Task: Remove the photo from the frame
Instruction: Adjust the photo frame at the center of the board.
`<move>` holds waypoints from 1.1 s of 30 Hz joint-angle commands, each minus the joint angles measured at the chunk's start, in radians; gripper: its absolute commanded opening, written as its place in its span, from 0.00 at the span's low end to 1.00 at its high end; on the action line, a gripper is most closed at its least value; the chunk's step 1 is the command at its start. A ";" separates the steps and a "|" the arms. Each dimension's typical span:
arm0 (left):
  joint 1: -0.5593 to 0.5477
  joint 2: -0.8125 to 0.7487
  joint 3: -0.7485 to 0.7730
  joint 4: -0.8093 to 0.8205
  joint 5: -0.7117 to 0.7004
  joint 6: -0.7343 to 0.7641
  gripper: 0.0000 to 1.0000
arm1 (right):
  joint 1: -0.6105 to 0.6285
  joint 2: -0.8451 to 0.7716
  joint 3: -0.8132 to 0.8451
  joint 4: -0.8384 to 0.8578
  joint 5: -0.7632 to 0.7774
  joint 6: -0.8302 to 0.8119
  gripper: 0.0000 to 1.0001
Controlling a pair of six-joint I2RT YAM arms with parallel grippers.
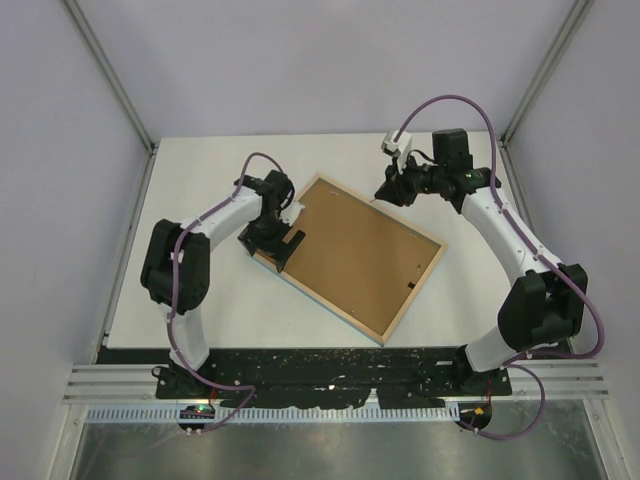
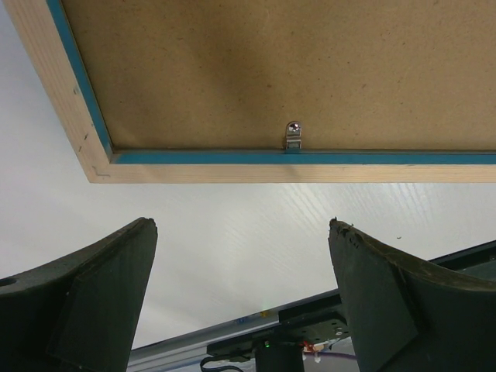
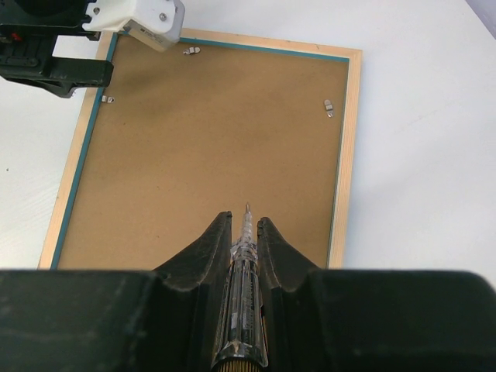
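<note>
The frame (image 1: 405, 310) lies face down on the table, its wood back and thin blue inner edge up. The brown backing board (image 1: 355, 255) fills it, held by small metal clips (image 2: 293, 136). The photo is hidden under the board. My left gripper (image 1: 285, 245) is open and empty at the frame's near-left edge; in the left wrist view (image 2: 240, 232) its fingers (image 2: 101, 287) are wide apart just short of the frame edge (image 2: 271, 172). My right gripper (image 1: 390, 190) is shut on a clear screwdriver-like tool (image 3: 245, 263), hovering over the board (image 3: 209, 139) near the far corner.
The white table (image 1: 200, 300) surrounds the frame. More clips sit along the frame's edges (image 3: 328, 107) (image 3: 191, 51). The left arm's wrist camera housing (image 3: 143, 23) shows at the frame's far end in the right wrist view. Grey walls enclose the table.
</note>
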 commanded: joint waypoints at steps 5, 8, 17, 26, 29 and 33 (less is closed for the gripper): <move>0.001 0.033 -0.016 0.022 -0.085 -0.041 0.97 | 0.000 -0.065 0.019 0.019 0.023 -0.021 0.08; 0.001 0.062 0.003 0.015 -0.097 -0.046 0.97 | -0.001 -0.068 0.020 0.017 0.023 -0.019 0.08; 0.001 0.201 0.139 -0.041 -0.080 -0.052 0.98 | 0.000 -0.075 0.023 0.017 0.026 -0.010 0.08; 0.001 0.425 0.516 -0.180 -0.087 -0.060 0.99 | -0.001 -0.069 0.028 0.011 0.037 -0.019 0.08; 0.003 0.496 0.671 -0.225 -0.113 -0.079 1.00 | 0.000 -0.065 0.025 0.011 0.034 -0.021 0.08; 0.015 0.537 0.794 -0.220 -0.163 -0.080 1.00 | 0.000 -0.039 0.011 0.034 0.024 -0.027 0.08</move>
